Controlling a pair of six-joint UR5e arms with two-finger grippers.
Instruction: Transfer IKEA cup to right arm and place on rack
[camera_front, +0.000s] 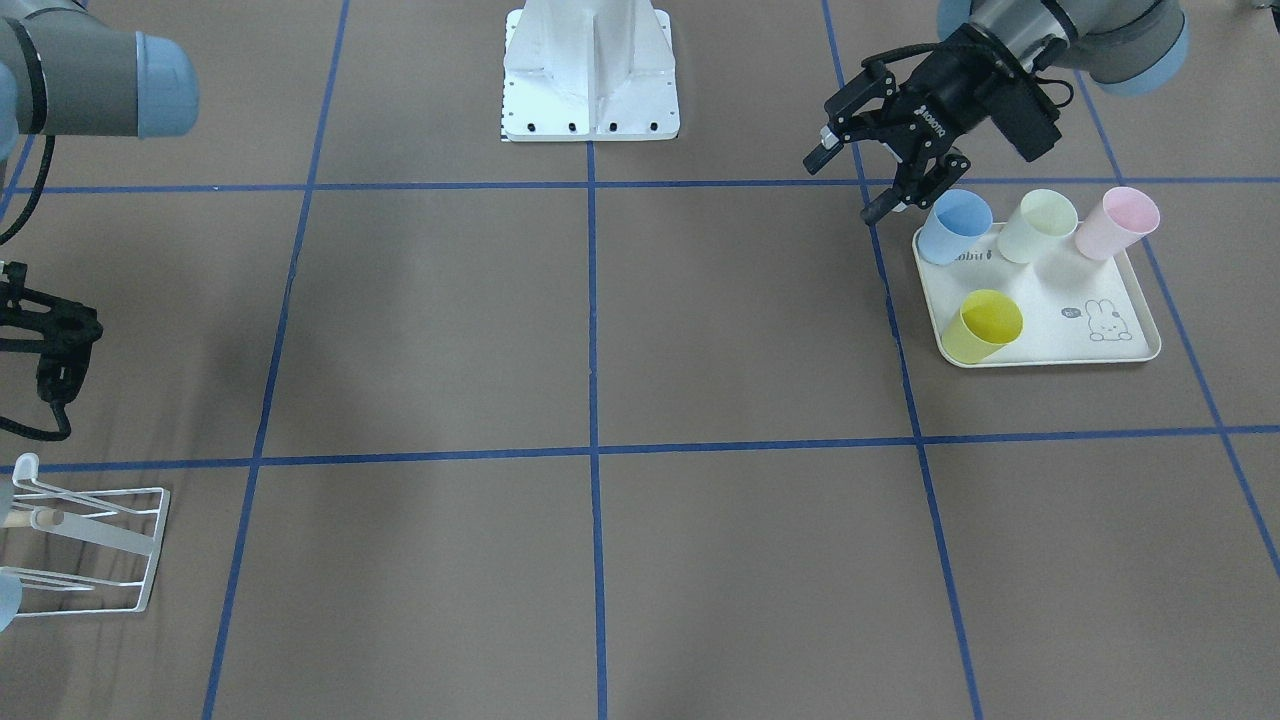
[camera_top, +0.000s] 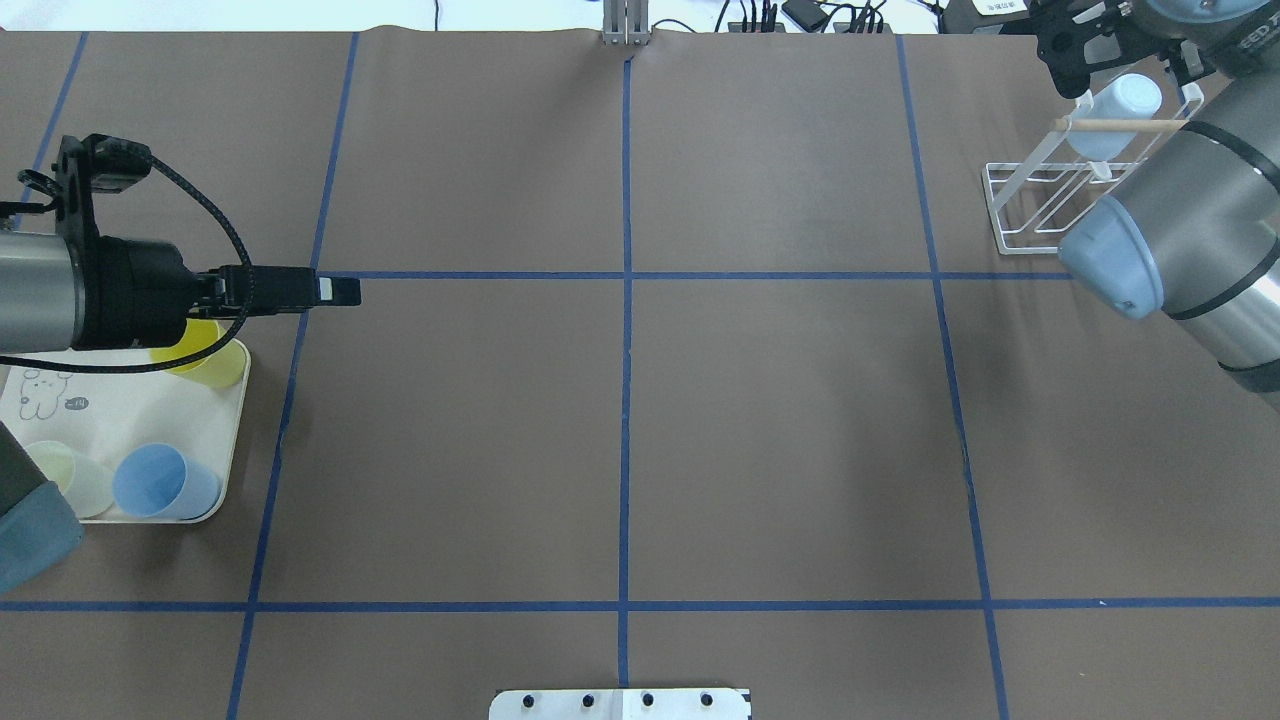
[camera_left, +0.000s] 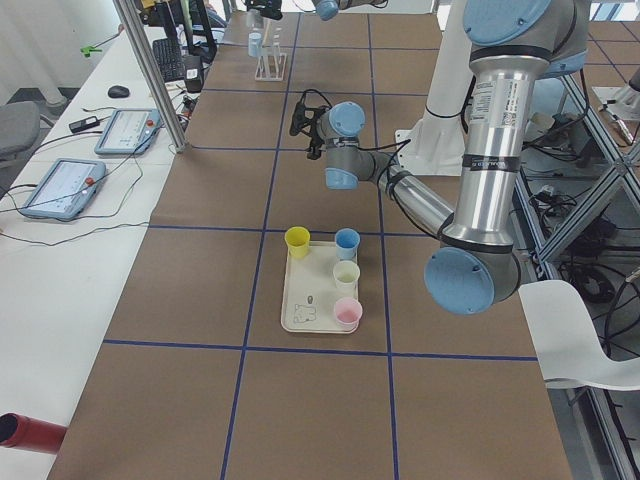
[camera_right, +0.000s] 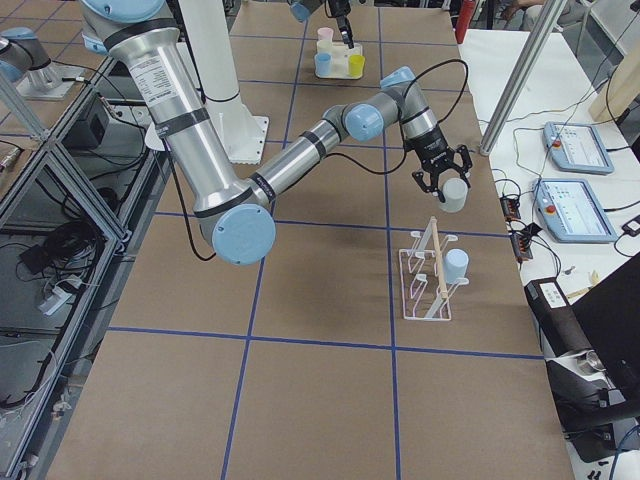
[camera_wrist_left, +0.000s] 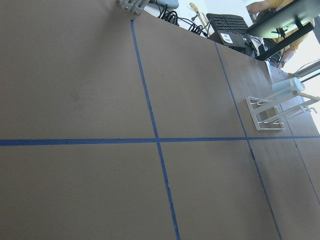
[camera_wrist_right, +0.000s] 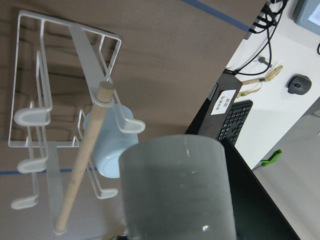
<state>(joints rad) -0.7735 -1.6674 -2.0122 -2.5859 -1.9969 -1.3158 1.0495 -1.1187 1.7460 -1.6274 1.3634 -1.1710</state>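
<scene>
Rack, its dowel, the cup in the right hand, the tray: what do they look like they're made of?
The rack: probably metal wire with a glossy white coating, judging by its thin bent rods.
The dowel: bare light wood, matt, with a cut round end.
The held cup: likely plastic, pale grey-blue, smooth, with soft highlights.
The tray: smooth cream, plastic or melamine; can't tell which.

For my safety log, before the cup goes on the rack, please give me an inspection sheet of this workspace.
Surface: brown table cover with blue tape grid, lying flat.
Job's things: held cup above the rack; one hung cup on it; tray holds four spare cups.
Clutter: nothing seen.
Grippers: right gripper shut on held cup; left gripper open, empty.
Cables: black cable loops at the left wrist.
Surroundings: side bench with tablets and keyboard.
</scene>
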